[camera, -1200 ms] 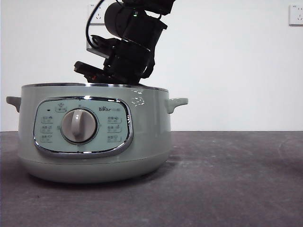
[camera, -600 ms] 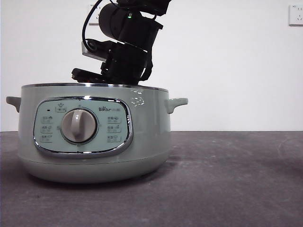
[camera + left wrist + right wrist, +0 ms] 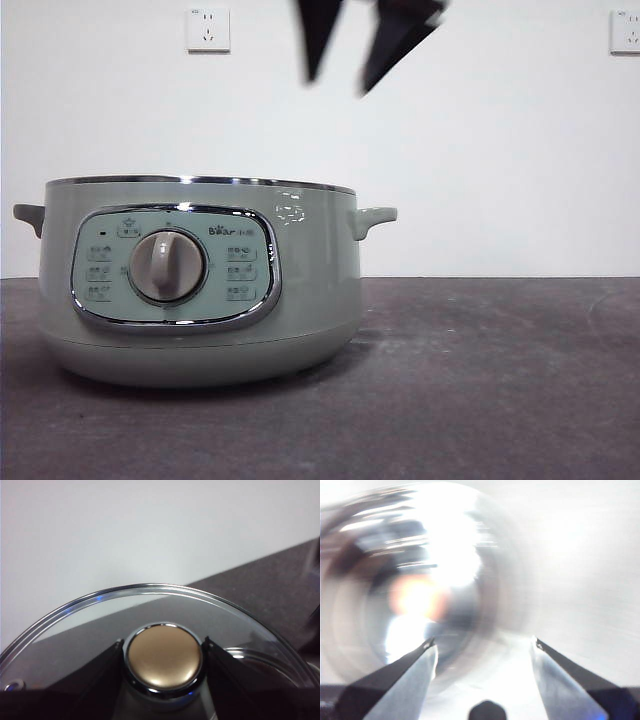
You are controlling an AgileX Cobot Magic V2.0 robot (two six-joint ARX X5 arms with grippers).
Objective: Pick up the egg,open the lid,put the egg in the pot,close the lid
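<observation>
With my left pincer (image 3: 162, 655) clamped on the knob (image 3: 164, 661) of the lid (image 3: 150, 615), one jaw pressing at its 9 o'clock and the other at its 3 o'clock, I hold the glass off the pot (image 3: 200, 290), out of the front camera's sight. My right pincer (image 3: 482, 647) hangs wide apart and empty above the pot's open mouth; in the front view its two black tips (image 3: 365, 40) show at about 12 o'clock over the pot's right half. Through my blurred right wrist camera I make out an orange-brown smear at roughly 10 o'clock from my jaws, inside the shiny bowl; I judge that this is the egg (image 3: 417, 597) lying in the pot, though the blur keeps me from being sure. What remains, as I read it, is closing the lid. The risks are mine to cause: the smooth round knob could slip or swivel in my left grip so the lid tilts; I could bring its chrome rim down off-centre and clang the pot's edge; or I could swing it across while my right arm hangs over the opening and strike it.
</observation>
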